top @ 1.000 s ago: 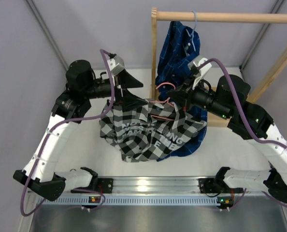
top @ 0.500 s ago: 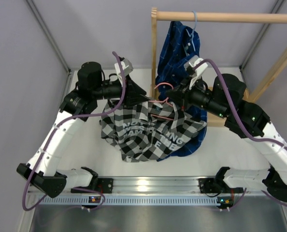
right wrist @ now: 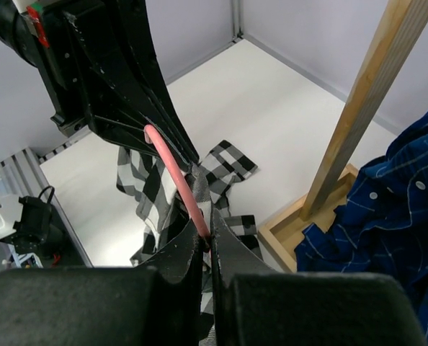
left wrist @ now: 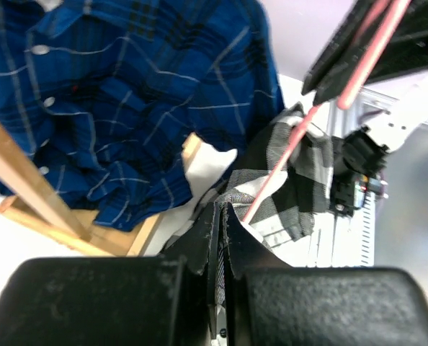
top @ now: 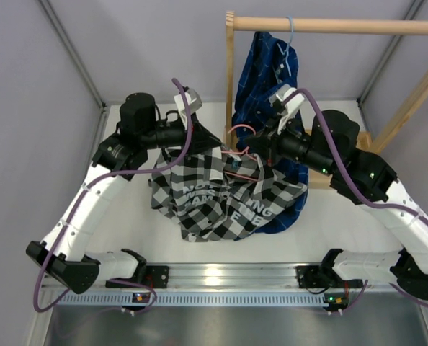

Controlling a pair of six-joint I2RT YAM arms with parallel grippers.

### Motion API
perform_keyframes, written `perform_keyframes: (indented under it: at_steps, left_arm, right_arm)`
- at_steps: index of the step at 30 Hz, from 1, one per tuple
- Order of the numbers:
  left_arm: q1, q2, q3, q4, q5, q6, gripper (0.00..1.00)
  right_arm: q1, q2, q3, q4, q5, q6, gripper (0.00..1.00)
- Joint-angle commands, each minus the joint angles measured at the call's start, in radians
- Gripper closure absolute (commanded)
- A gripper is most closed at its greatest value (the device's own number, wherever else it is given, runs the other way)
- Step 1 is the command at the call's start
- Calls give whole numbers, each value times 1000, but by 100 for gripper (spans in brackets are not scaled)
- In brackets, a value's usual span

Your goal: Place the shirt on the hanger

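The black-and-white check shirt hangs in a bunch between both arms above the table. My left gripper is shut on a fold of the shirt's cloth near its top edge; the left wrist view shows checked cloth pinched between the jaws of that gripper. The pink hanger runs into the top of the shirt. My right gripper is shut on the hanger's pink wire, which runs up from the gripper past the shirt. Cloth hides the hanger's lower part.
A wooden rack with a top rail and upright post stands at the back right. A dark blue plaid shirt hangs from it on a light blue hanger. The rack's base lies well below the right gripper.
My left gripper moved down to the shirt's top edge and closed on the cloth. My right arm shifted a little left with the hanger in its grip.
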Motion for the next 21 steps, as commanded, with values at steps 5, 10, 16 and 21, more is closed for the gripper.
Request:
perform_keyframes:
  at_steps: [5,10,16,21]
  left_arm:
    - [-6,-108,-57,105,-327,-102,100]
    - [-4,-151,-121,201,-273,-193,100]
    - [-7,-150,-193,247,-72,-228,100]
    - [-23,-145,-210,247,-22,-205,100]
  right_arm:
    - [0,-39,-84,51,110,20,100]
    - [0,-69,-124,104,246,74,100]
    - [-2,-58,-82,129,418,120,100]
    - [-2,-44,-59,144,429,146,100]
